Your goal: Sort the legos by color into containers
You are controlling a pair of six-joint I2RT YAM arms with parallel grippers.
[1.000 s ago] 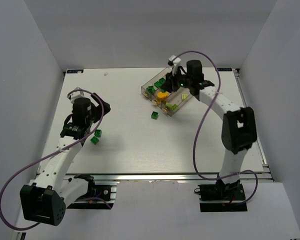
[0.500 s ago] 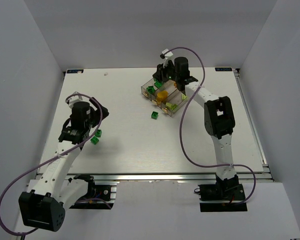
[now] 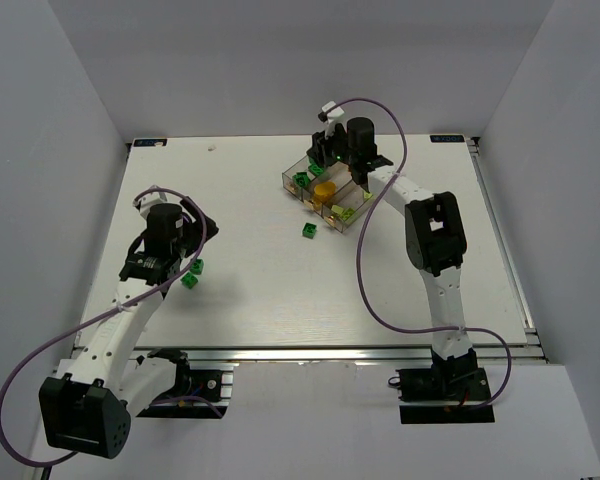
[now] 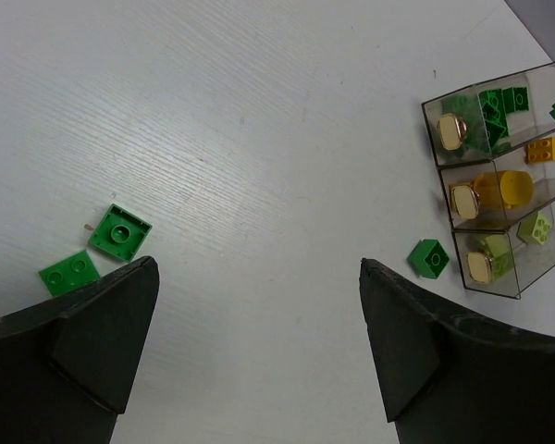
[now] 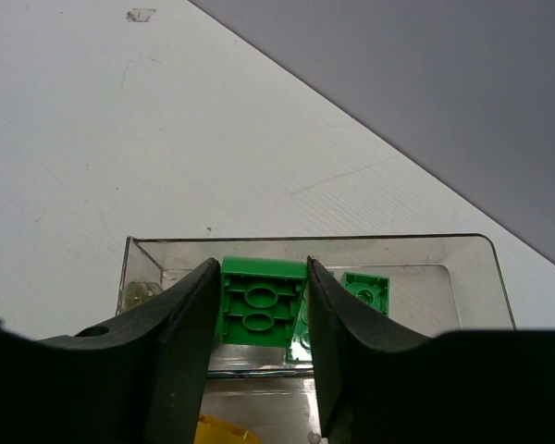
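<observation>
Risk on the left comes first. The left claw (image 4: 257,268) hangs wide and empty above the surface (image 4: 259,111). The two green bricks (image 4: 120,231) lie off by its left finger, not between the fingers. They sit just beside each other, so a descent without re-centring would likely shove one aside or catch both. Both lie flat, hollow undersides up. The nearer one is longer, its long axis slanting up to the right in the left wrist view.

A lone green brick (image 4: 428,257) rests on the surface just beside the bins (image 4: 441,166), outside them and easy to overlook.

The bins stand mid-surface toward the far right, their long axes diagonal in the top view. Greens are in the far one, orange-yellow in the middle and pale pieces in the nearest.

The right claw (image 5: 259,277) is partly closed on a held brick (image 5: 259,310) above the far bin, where another green piece (image 5: 365,291) lies. It seems close to the near wall, so a release here could clip the rim and drop it into the middle bin. The brick might also cling to one finger. Its face with two rings is turned toward the wrist. It looks nearly square, so I cannot tell its long axis.
</observation>
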